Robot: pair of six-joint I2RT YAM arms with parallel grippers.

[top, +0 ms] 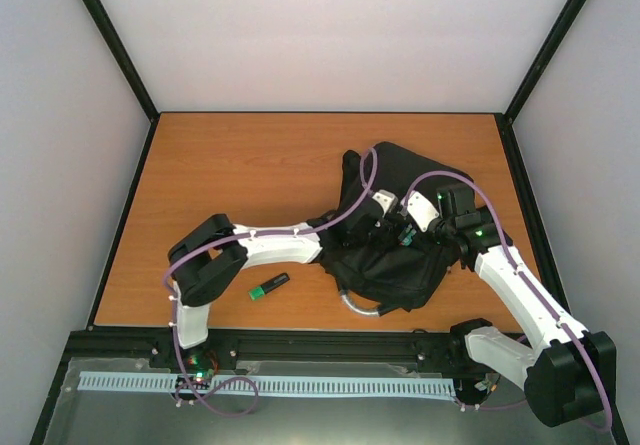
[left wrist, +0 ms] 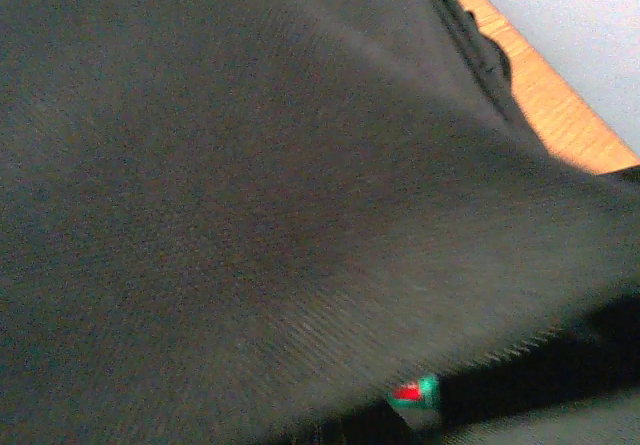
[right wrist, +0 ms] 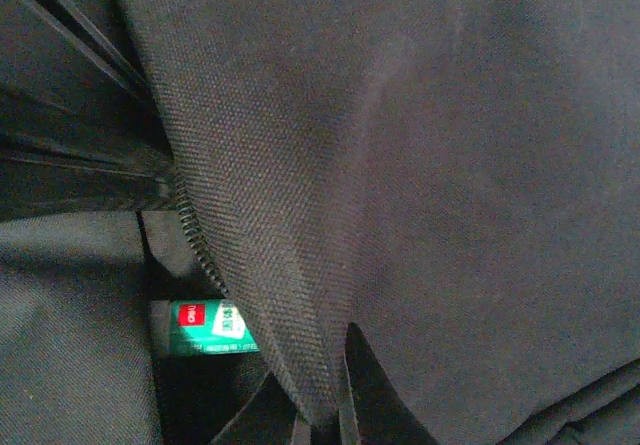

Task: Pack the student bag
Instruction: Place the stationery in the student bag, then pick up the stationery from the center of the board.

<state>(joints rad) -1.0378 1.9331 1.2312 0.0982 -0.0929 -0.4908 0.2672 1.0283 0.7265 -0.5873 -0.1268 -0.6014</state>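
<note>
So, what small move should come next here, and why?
Probably lift the right jaws a little to widen the student bag's opening. They pinch a fabric fold beside the zip, the gap beneath looks narrow, and the green marker lies outside on the table.

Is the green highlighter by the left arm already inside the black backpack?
No, the green highlighter lies on the wooden table, left of the black backpack and apart from it.

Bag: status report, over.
Left gripper shut, down on the bag. Right gripper shut on bag fabric beside the zip. Marker loose on the table, left of bag, not packed.
</note>
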